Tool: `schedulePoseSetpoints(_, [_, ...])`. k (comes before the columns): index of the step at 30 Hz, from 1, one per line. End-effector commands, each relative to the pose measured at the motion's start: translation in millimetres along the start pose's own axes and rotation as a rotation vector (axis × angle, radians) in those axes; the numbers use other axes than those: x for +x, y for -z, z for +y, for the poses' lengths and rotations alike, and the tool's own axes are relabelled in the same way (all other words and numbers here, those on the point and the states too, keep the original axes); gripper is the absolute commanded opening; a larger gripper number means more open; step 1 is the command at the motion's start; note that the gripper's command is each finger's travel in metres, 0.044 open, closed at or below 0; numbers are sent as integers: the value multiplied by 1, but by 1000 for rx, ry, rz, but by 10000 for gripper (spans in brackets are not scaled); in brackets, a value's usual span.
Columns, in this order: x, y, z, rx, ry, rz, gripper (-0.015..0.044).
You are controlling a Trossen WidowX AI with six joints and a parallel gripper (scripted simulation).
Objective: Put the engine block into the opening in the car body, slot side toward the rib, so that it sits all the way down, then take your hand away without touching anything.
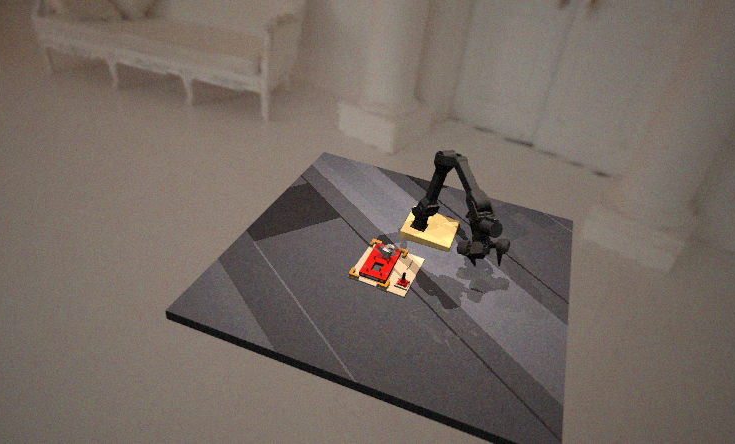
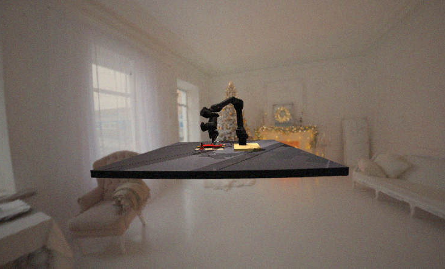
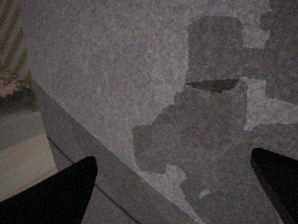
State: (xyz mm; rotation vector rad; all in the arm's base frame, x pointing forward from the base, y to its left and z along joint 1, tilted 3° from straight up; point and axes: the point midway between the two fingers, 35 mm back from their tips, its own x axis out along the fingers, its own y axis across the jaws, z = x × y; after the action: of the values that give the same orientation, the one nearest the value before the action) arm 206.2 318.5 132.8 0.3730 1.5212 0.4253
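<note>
Looking down through the wrist camera, I see only dark table [image 3: 120,50] and the arm's own shadow between the two fingertips, which sit at opposite edges of the view, so the jaws stand wide with nothing in them. From the top camera the gripper [image 1: 484,254] hangs above the table [image 1: 314,330], pointing down, just beyond the arm's tan base plate [image 1: 447,239] on the side away from the work. The red car body [image 1: 379,263] lies well off to one side of the jaws, on a pale board [image 1: 411,286] with orange corner pieces. A small grey part that I take to be the engine block [image 1: 386,251] rests at the end of the car body nearer the arm's base; at this size I cannot tell whether it sits on the body or just beside it, nor which way its slot faces. The dark rectangular opening [image 1: 377,267] in the body looks unfilled. A small red piece [image 1: 402,281] stands on the board beside the body. My judgement: nothing of the task proper is done yet. Left to do are the reach across to the block, the grasp, lining the slot up with the rib, the push down, and a clean withdrawal.
</note>
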Motion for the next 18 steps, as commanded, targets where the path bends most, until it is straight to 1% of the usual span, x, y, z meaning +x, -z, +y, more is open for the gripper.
schedulePoseSetpoints(1, [-15, -24, -27, 141, 38, -52, 440])
schedulePoseSetpoints(10, [-43, -62, -86, 431, 116, -132, 440])
schedulePoseSetpoints(18, [-71, -82, -141, 692, 177, -198, 440])
